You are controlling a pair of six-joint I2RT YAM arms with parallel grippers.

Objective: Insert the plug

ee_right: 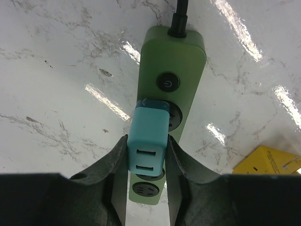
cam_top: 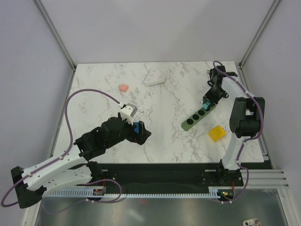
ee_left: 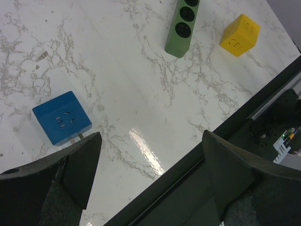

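The bright-blue cube plug (ee_left: pixel 61 117) lies on the marble table with its prongs toward my left gripper; it also shows in the top view (cam_top: pixel 137 128). My left gripper (ee_left: pixel 150 165) is open and empty, its fingers well above the table. The green power strip (cam_top: pixel 197 115) lies at the right, also seen in the left wrist view (ee_left: pixel 182 26). My right gripper (ee_right: pixel 147 150) is shut on a pale teal adapter block (ee_right: pixel 148 129), held against the strip (ee_right: pixel 174 61) at the socket below the round switch. Whether its prongs are seated is hidden.
A yellow block (cam_top: pixel 217 133) lies near the strip's near end, also seen in both wrist views (ee_left: pixel 240 35) (ee_right: pixel 268 160). A small pink block (cam_top: pixel 123 88) and a white object (cam_top: pixel 154 78) lie toward the back. The table's black front edge (ee_left: pixel 197 160) runs under my left gripper.
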